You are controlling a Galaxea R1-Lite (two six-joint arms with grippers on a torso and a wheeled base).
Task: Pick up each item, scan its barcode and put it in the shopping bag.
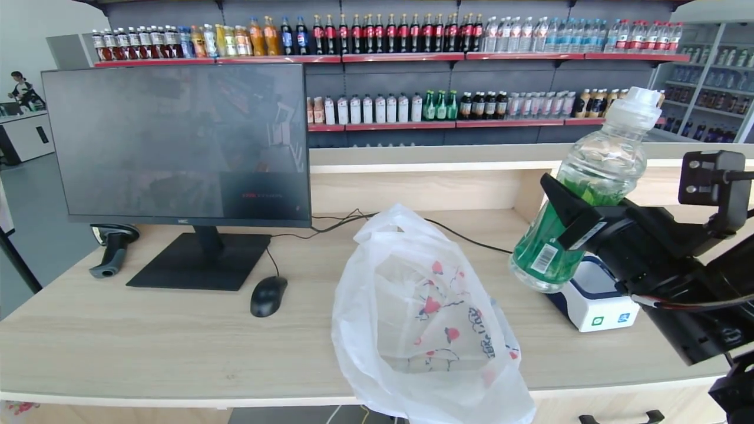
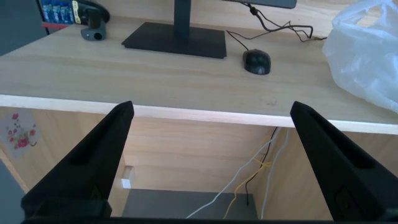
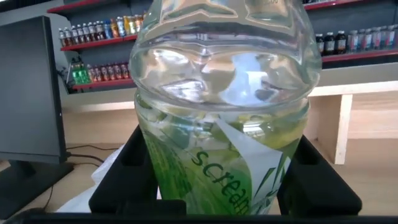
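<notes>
Evidently pre-scan, the right claw (image 1: 580, 227) held the bottle (image 1: 598, 159) tilted near the payment box at right; next it needed scanning with the handheld scanner at left, while the left claw (image 2: 208, 162) gaped wide.

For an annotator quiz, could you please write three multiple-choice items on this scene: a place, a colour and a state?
1. Where is the bottle?
A. Inside the shopping bag.
B. Held tilted by the white payment box.
C. Standing beside the mouse.
2. What colour is the bottle's label?
A. Red.
B. Yellow.
C. Green.
3. How do the left jaws stand?
A. Open, holding nothing.
B. Shut on the mouse.
C. Shut on the shopping bag.
Answers: 1B, the right jaws grip it there; 2C, green wraps its lower half; 3A, they stand spread apart.
</notes>
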